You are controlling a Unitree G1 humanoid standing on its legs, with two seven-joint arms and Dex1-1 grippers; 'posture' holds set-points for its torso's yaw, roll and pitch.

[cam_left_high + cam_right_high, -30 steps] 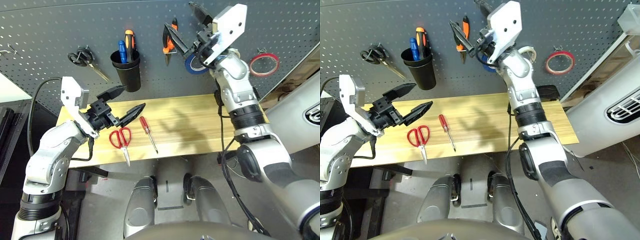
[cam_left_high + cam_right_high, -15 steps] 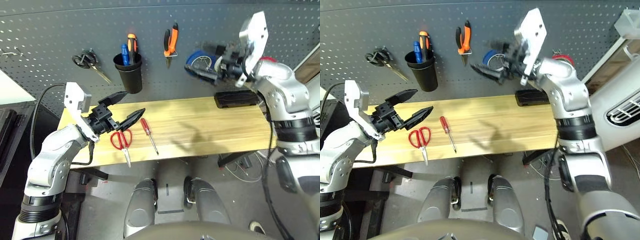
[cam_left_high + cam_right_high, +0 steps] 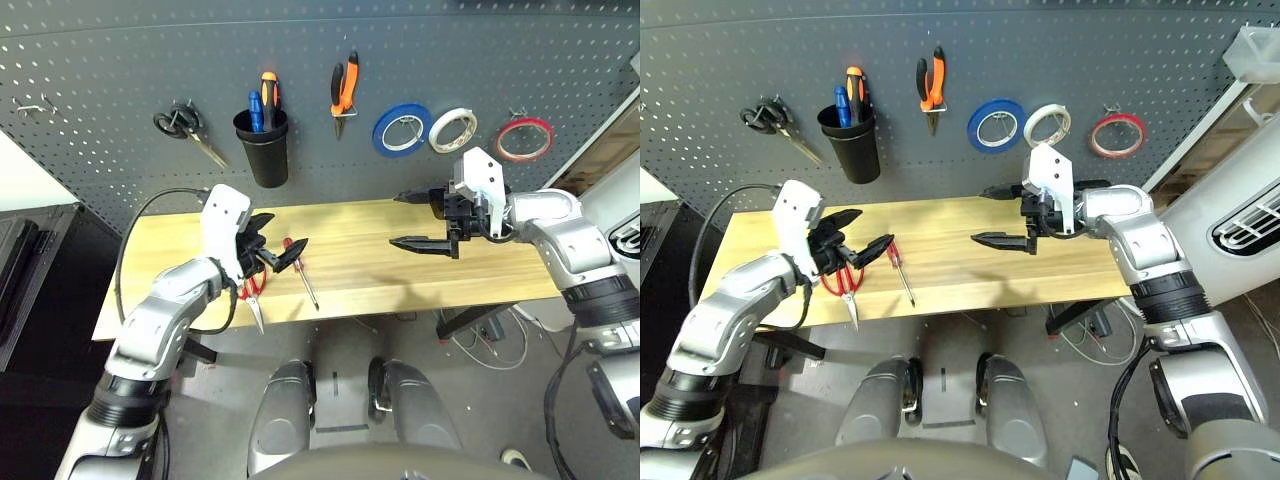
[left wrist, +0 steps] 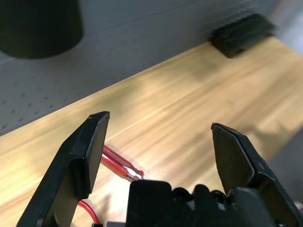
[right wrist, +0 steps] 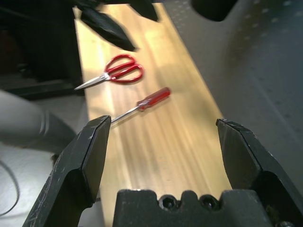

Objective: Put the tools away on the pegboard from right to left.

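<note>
Pegboard (image 3: 120,60) in my head view carries a black cup (image 3: 264,150) with two screwdrivers in it; pliers (image 3: 342,88) and red tape ring (image 3: 524,138) hang to its right. Left pincer (image 3: 278,246) gapes empty over red-handled scissors (image 3: 840,283).

Right wrist view: right pincer (image 5: 163,156) wide, empty; red-handled screwdriver (image 5: 150,100) beside those scissors on the bench (image 5: 161,146).

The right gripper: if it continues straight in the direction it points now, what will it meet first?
Probably the red-handled screwdriver on the table. The right gripper, open and empty, points leftward along it. Depth is unclear, so it might pass above.
</note>
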